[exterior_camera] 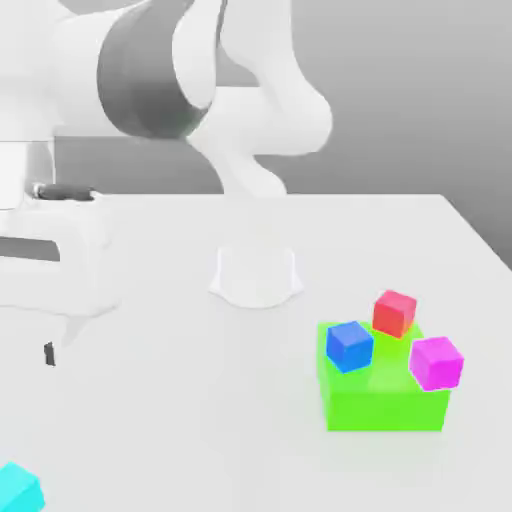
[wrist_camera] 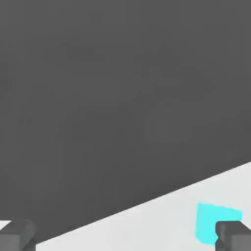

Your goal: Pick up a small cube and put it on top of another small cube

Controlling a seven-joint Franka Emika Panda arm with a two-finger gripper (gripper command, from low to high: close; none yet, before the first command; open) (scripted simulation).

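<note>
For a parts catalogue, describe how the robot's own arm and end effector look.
The arm is glossy white with rounded segments and a broad dark grey band. The end effector has a white housing with a dark slot, and two blocky dark grey fingertips.

Simulated robotics lab — white arm (exterior_camera: 258, 120), coloured cubes (exterior_camera: 350, 346) (rendered).

Grey wall (exterior_camera: 400, 100) behind a pale tabletop (exterior_camera: 180, 420).

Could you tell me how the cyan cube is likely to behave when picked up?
The cyan cube looks rigid, its edges being straight. Its flat faces should resist rolling, and its squat shape probably makes tipping unlikely.
</note>
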